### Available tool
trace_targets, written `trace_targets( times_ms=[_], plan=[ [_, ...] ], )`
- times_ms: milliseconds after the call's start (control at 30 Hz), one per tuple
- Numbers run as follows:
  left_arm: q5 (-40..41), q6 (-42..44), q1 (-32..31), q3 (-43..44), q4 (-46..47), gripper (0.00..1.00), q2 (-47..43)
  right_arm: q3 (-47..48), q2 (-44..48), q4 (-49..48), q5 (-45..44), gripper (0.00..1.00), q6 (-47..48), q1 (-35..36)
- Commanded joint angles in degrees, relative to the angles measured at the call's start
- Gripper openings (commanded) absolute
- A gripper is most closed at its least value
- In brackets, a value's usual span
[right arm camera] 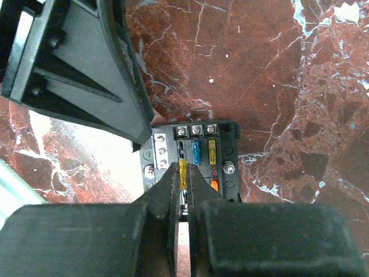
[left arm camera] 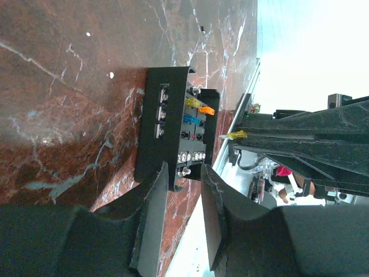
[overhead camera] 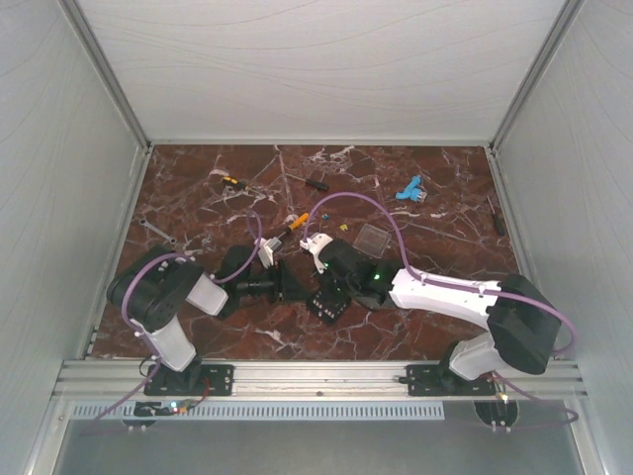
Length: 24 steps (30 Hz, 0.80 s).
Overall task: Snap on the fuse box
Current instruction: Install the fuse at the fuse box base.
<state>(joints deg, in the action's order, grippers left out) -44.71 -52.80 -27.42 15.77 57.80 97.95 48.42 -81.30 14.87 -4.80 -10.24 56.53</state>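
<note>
Right wrist view: the right gripper (right arm camera: 183, 180) is seen clamped on a small yellow fuse (right arm camera: 183, 171), which is held with its long axis running up and down the frame, parallel to the blue fuse (right arm camera: 197, 153) and the other yellow one already seated in the fuse box (right arm camera: 202, 167). The box is found at the centre of that frame, directly beyond the fingertips, flat on the marble table (overhead camera: 445, 188). The held fuse is lined up just left of the blue one, where a dark slot appears unfilled. An orange fuse is also seated, lower right in the box. From the left wrist view, the left gripper (left arm camera: 184, 184) is seen at the bottom of the frame with its jaws partly apart astride the box's near edge. Whether they press on it cannot be told. Both arms are at the box, with the right one nearer the slots. A clear lid (overhead camera: 373, 237) is seen lying close to the box, just right of the centre of the top view.
</note>
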Motion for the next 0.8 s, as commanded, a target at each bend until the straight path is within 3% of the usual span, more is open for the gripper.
trace_targets(
  times_ms=[0, 200, 633, 767],
  plan=[
    [1.16, 0.46, 0.26, -0.31, 1.53, 0.31, -2.84, 2.35, -1.82, 0.30, -3.38, 0.00, 0.07, 1.68],
    [6.06, 3.79, 0.26, -0.13, -7.88, 0.35, -8.05, 1.85, -3.87, -1.50, -4.30, 0.00, 1.28, 1.97],
    [8.17, 1.99, -2.51, -0.78, -9.10, 0.35, -7.98, -1.47, -4.28, -7.71, -0.21, 0.00, 4.44, 1.87],
    [10.00, 3.14, -3.76, 0.14, -14.03, 0.36, -8.66, -2.52, -3.79, -7.68, -0.24, 0.00, 4.41, 1.91]
  ],
)
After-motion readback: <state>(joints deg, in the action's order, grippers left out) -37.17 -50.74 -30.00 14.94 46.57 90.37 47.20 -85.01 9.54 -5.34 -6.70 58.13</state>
